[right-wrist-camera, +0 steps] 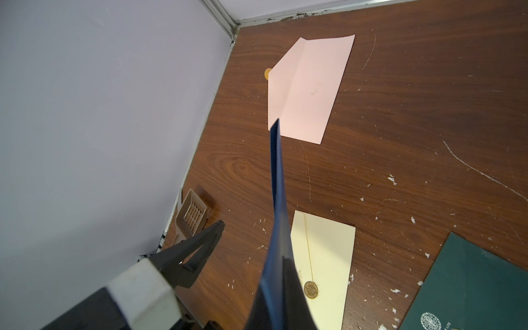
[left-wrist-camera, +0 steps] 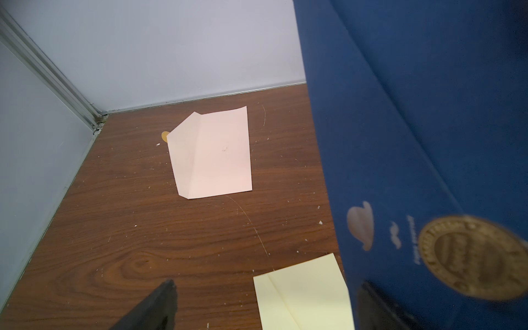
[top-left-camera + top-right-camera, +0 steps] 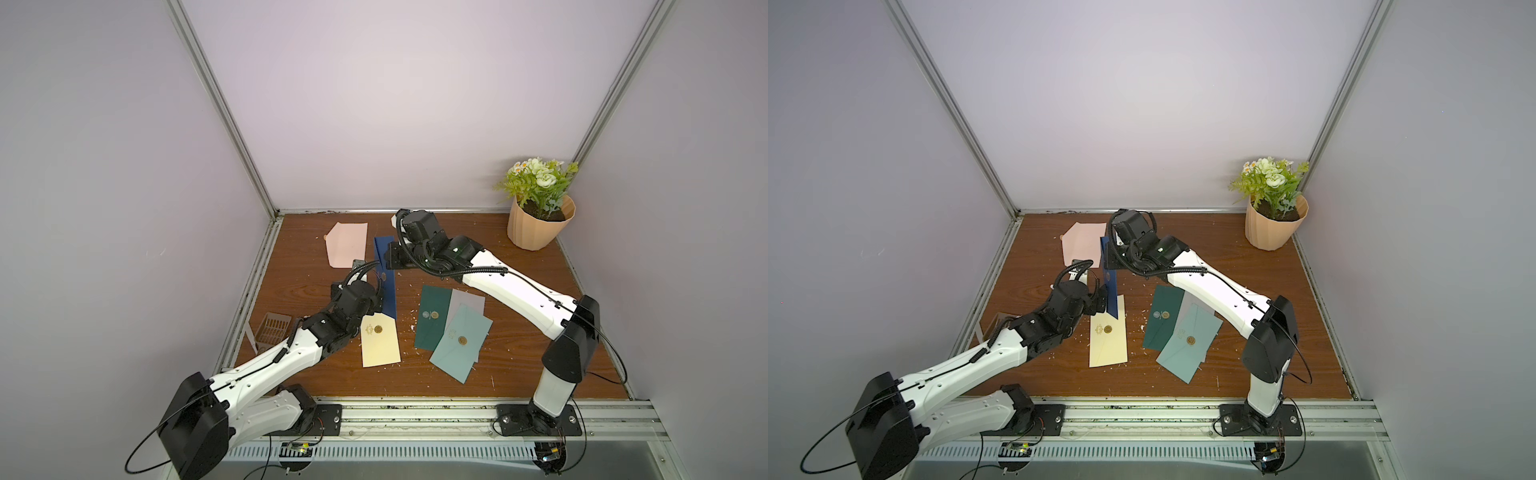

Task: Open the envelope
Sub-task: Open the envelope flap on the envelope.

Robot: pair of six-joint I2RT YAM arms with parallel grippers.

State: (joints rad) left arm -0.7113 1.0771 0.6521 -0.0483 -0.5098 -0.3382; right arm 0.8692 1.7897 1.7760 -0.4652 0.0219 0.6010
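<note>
My right gripper [image 1: 281,288] is clamped on the navy envelope [image 3: 386,286], holding it upright on edge over the table [image 3: 523,357], toward the back and middle. My left gripper [image 3: 378,294] is spread wide beside the face with the gold seal [image 2: 474,257]. One finger [image 2: 154,308] is clear of the paper; the other is close against it, and I can't tell if it touches.

Just below lies a sealed cream envelope [image 3: 379,340], its top corner overlapped by the navy one in both top views. A pink envelope [image 3: 348,244] lies flat behind. Dark green [image 3: 432,318], grey [image 3: 471,301] and teal [image 3: 461,343] envelopes overlap under my right arm. A brown scoop [image 3: 272,328] sits by the left wall, and a potted plant [image 3: 540,224] in the far right corner.
</note>
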